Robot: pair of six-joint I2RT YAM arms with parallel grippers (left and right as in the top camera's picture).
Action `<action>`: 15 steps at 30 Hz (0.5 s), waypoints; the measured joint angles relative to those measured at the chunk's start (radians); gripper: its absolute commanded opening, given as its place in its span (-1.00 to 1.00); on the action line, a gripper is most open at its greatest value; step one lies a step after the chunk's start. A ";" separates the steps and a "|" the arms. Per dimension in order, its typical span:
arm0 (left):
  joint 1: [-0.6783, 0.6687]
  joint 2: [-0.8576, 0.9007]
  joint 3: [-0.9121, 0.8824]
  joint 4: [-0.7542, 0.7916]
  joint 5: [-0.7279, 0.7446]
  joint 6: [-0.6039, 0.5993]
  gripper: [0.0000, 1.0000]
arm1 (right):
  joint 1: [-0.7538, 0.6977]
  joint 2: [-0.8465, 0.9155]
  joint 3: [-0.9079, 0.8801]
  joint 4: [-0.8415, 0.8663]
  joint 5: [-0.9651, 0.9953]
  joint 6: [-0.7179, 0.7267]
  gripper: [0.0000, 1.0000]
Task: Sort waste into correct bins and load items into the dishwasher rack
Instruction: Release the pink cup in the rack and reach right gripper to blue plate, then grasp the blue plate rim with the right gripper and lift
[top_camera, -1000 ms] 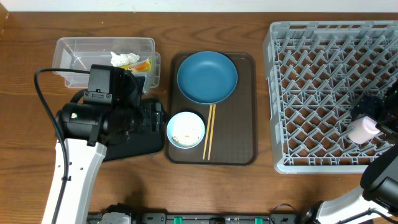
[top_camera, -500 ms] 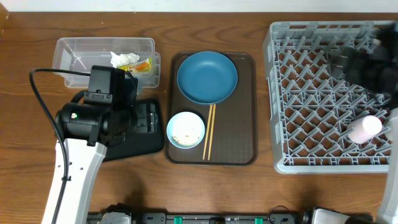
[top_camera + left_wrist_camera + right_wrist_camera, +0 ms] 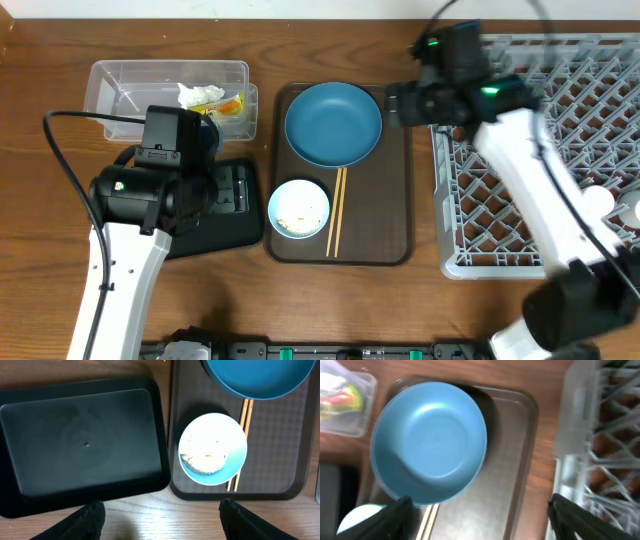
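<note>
The round blue plate (image 3: pixel 333 123) lies at the back of the brown tray (image 3: pixel 385 200). The light-blue bowl (image 3: pixel 299 208) holds rice crumbs (image 3: pixel 204 460), and the chopsticks (image 3: pixel 337 210) lie beside it. My left gripper (image 3: pixel 162 520) is open and empty above the table's front, near the black tray (image 3: pixel 80 440) and the bowl (image 3: pixel 212 449). My right gripper (image 3: pixel 482 522) is open and empty above the brown tray's right part, beside the plate (image 3: pixel 430 440). The napkin (image 3: pixel 200 95) and wrapper (image 3: pixel 230 103) lie in the clear tub (image 3: pixel 130 85). A pale cup (image 3: pixel 600 198) lies in the rack (image 3: pixel 530 150).
The rack's grey wall (image 3: pixel 570 435) stands just right of my right gripper. The black tray (image 3: pixel 215 235) lies under my left arm, left of the brown tray. Bare wood shows along the table's front edge.
My right arm has swung from the rack's right side leftward to the brown tray, leaving the pale cup in the rack. My left arm has hardly moved.
</note>
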 measured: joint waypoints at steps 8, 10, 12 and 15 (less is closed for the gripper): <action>0.000 0.000 0.000 0.000 -0.003 0.000 0.53 | 0.055 0.207 0.000 0.079 0.104 0.120 0.22; 0.000 0.000 0.000 0.000 -0.003 0.000 0.53 | 0.058 0.247 -0.001 0.094 0.116 0.145 0.08; 0.000 0.000 0.000 0.000 -0.003 0.000 0.53 | 0.058 0.285 -0.001 0.106 0.126 0.175 0.01; 0.000 0.000 0.000 0.000 -0.003 0.000 0.53 | 0.059 0.324 -0.002 0.124 0.129 0.206 -0.37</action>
